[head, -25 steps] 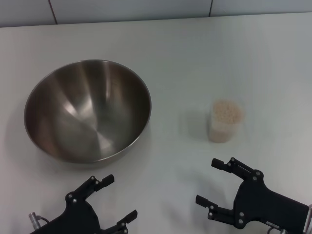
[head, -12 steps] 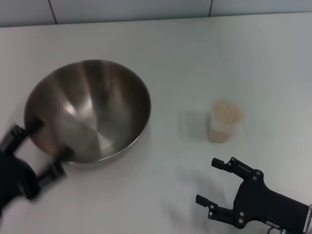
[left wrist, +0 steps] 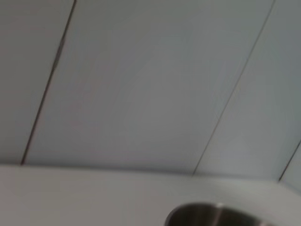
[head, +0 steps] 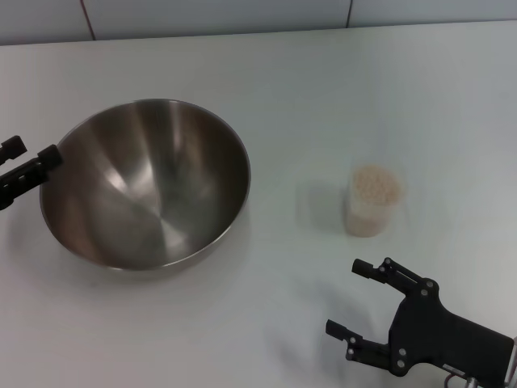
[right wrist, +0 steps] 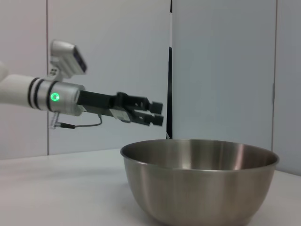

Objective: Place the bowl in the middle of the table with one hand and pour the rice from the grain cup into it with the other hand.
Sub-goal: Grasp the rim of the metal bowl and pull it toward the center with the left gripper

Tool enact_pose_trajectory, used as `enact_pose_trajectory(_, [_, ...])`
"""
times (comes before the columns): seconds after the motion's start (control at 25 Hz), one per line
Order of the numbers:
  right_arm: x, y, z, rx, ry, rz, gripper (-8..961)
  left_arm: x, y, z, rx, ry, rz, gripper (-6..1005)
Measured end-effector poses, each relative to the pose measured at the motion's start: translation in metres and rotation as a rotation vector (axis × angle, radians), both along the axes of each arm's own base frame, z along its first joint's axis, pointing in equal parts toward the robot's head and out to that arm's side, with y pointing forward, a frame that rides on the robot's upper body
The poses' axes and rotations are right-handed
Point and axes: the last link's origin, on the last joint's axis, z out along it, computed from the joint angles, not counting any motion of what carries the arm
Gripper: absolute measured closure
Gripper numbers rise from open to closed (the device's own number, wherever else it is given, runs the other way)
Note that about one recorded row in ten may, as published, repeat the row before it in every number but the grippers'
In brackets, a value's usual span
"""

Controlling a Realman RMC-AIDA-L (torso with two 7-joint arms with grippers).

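Note:
The steel bowl (head: pixel 145 182) stands empty on the left half of the white table (head: pixel 307 97). My left gripper (head: pixel 34 151) is open at the bowl's left rim, a little above it, with one fingertip (head: pixel 50 156) close to the rim. The right wrist view shows this gripper (right wrist: pixel 153 113) hovering over the rim of the bowl (right wrist: pixel 197 183). The left wrist view shows only the bowl's edge (left wrist: pixel 221 214). The grain cup (head: pixel 371 212) stands upright right of centre, full of rice (head: pixel 376 184). My right gripper (head: pixel 346 297) is open and empty, near the front edge, short of the cup.
A pale panelled wall (head: pixel 242 16) runs along the table's far edge. Bare tabletop lies between the bowl and the cup (head: pixel 295 202).
My left gripper has swung from the front of the table, round the bowl's left side, up to its left rim. The bowl, the cup and the right gripper have not moved.

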Motion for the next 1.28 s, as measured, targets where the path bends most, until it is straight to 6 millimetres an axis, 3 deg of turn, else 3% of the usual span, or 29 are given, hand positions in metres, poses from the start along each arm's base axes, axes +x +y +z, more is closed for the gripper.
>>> enact_pose_trajectory(0.16, [0.000,0.000,0.000,0.002,0.001,-0.001,118,0.001,0.006,0.000,-0.020,0.029,0.021,166])
enact_pose_trajectory(0.2, [0.000,0.000,0.001,0.003,0.001,-0.002,118,0.004,0.017,-0.001,-0.066,0.104,0.063,166])
enact_pose_trajectory(0.4, [0.001,0.000,0.001,0.004,0.001,-0.004,118,0.006,0.021,-0.001,-0.083,0.141,0.077,167])
enact_pose_trajectory(0.44, [0.001,0.000,0.001,0.004,0.001,-0.004,117,0.013,0.030,-0.004,-0.146,0.226,0.099,168])
enact_pose_trajectory(1.12, [0.000,0.000,0.001,0.003,0.002,-0.002,117,0.029,0.043,-0.013,-0.243,0.307,0.087,199])
enact_pose_trajectory(1.24, [0.000,0.000,0.001,0.003,0.002,-0.001,117,0.030,0.045,-0.012,-0.250,0.319,0.087,396])
enact_pose_trajectory(1.28, [0.000,0.000,0.001,0.003,0.002,-0.001,117,0.030,0.046,-0.012,-0.252,0.321,0.088,418])
